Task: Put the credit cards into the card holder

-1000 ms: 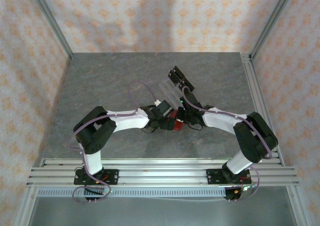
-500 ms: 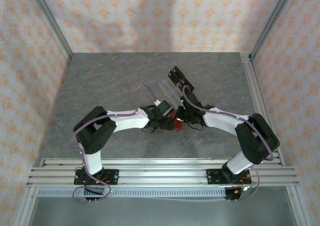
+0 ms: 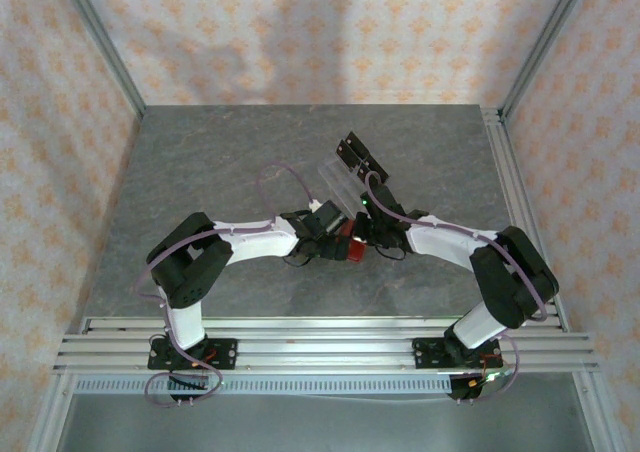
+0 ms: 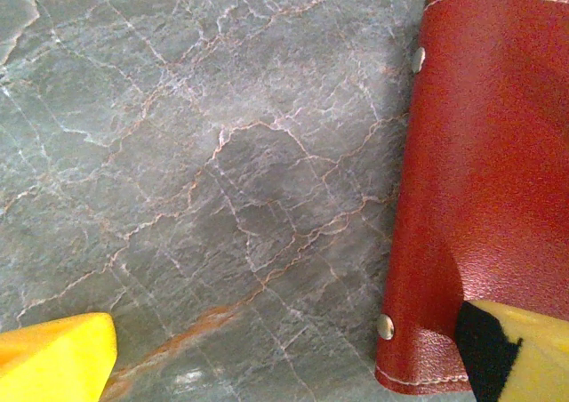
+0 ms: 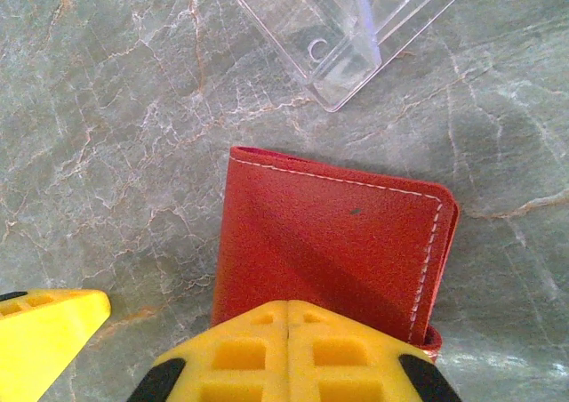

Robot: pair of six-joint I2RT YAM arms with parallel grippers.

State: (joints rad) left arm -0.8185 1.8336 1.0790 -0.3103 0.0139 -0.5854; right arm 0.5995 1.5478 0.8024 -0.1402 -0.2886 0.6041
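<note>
— Well, where did we find the card holder (image 5: 329, 242)?

— It was lying flat and folded shut on the grey veined bench (image 4: 222, 153), between our two arms and just near of the clear plastic stand (image 5: 342, 37).

— And our jaws?

— The left jaws stood released and wide apart, with one yellow finger (image 4: 53, 357) over bare stone and the other over the holder's corner. The right jaws were clenched together, tips over the holder's near edge. Whether they pinched any leather, we couldn't tell.

— How did we reckon it would handle?

— Light and soft, we judged. It was grained red leather with white stitching (image 5: 428, 242), rounded corners and small metal studs (image 4: 385, 326). It looked limp enough to flop open, yet grippy. The bench seemed smooth, so the holder might slide if pushed.

— Where would we take hold?

— At a free stitched edge, we thought, lifting one cover while the other arm pinned the rest down.
</note>
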